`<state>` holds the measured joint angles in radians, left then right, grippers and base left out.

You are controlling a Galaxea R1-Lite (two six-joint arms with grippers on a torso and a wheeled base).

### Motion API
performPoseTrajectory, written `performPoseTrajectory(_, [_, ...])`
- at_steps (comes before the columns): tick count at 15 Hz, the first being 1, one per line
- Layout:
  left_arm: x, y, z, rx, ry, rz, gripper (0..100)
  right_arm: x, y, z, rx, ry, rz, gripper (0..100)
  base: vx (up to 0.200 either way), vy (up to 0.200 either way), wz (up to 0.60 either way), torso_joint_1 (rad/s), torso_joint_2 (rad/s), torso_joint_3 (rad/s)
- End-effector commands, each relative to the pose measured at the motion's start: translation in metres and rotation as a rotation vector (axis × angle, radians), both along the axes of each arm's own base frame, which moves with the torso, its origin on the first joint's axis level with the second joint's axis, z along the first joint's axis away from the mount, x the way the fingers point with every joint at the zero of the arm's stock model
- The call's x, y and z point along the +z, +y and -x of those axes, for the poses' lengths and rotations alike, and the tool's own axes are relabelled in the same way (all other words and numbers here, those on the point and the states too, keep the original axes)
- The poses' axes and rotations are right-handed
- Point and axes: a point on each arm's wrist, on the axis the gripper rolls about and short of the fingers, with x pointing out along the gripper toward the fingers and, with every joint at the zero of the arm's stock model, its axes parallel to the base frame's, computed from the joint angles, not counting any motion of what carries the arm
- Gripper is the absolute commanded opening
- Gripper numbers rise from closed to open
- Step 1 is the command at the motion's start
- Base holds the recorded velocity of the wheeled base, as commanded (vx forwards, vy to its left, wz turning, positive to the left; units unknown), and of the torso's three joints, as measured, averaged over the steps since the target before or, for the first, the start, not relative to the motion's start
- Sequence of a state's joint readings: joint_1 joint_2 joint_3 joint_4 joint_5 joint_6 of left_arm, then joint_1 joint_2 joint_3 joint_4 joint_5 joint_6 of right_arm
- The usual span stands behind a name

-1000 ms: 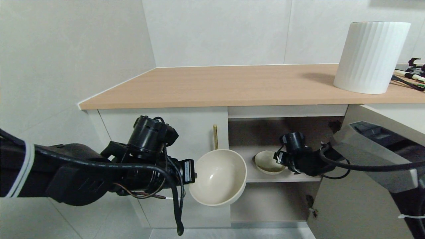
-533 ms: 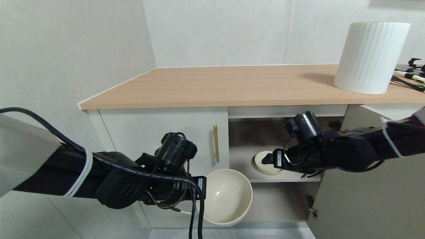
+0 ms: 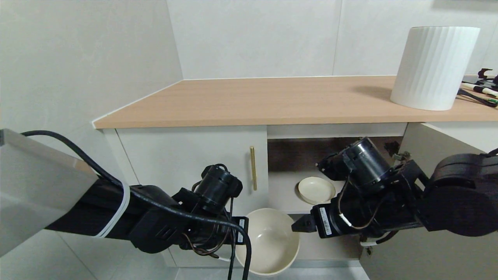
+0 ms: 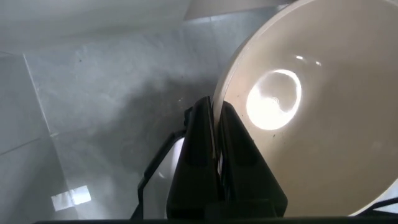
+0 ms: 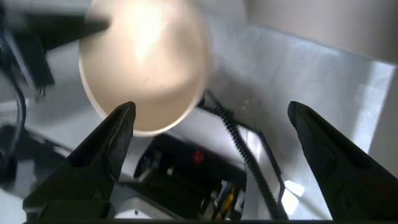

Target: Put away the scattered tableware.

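Note:
A large cream bowl (image 3: 268, 241) hangs low in front of the cabinet, tilted, with my left gripper (image 3: 242, 235) shut on its near rim. In the left wrist view the two fingers (image 4: 202, 124) pinch the rim of the bowl (image 4: 311, 112) above a grey tiled floor. A small cream dish (image 3: 316, 189) lies on the shelf inside the open cabinet. My right gripper (image 3: 301, 226) is out in front of the shelf, just right of the bowl. Its fingers (image 5: 115, 146) stand wide open and empty, the bowl (image 5: 146, 68) beyond them.
The left cabinet door with a brass handle (image 3: 252, 168) is closed; the right door (image 3: 424, 147) stands open. On the wooden countertop (image 3: 253, 101) stand a white ribbed cylinder (image 3: 433, 66) and some utensils (image 3: 480, 89) at the far right.
My left arm has carried the bowl down and to the right. My right gripper has pulled out of the shelf and risen higher, leaving the small dish lying on the shelf.

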<state>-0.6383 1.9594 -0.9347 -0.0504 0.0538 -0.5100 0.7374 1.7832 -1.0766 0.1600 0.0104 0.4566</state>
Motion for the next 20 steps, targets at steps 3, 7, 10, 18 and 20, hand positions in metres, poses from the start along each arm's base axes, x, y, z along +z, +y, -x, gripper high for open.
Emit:
performPoseTrajectory(3, [0.008, -0.003, 0.008, -0.014, -0.015, -0.002, 0, -0.038, 0.024, -0.007, -0.007, 0.036, 0.106, 100, 0.0, 0.0, 0.0, 0.0, 0.0, 0.0])
performPoseTrajectory(7, [0.013, -0.005, 0.013, -0.025, -0.02, -0.006, 0, -0.048, 0.03, -0.01, -0.011, 0.041, 0.103, 100, 0.0, 0.0, 0.0, 0.0, 0.0, 0.0])
performPoseTrajectory(10, [0.014, -0.005, 0.014, -0.027, -0.023, -0.004, 0, -0.049, 0.03, -0.011, -0.015, 0.042, 0.102, 0, 0.0, 0.0, 0.0, 0.0, 0.0, 0.0])
performPoseTrajectory(18, [0.012, -0.006, 0.013, -0.027, -0.017, -0.009, 0, -0.047, 0.033, -0.008, -0.009, 0.032, 0.087, 0, 0.0, 0.0, 0.0, 0.0, 0.0, 0.0])
performPoseTrajectory(20, [0.012, -0.006, 0.013, -0.027, -0.017, -0.009, 0, -0.048, 0.034, -0.008, -0.008, 0.034, 0.09, 0, 0.0, 0.0, 0.0, 0.0, 0.0, 0.0])
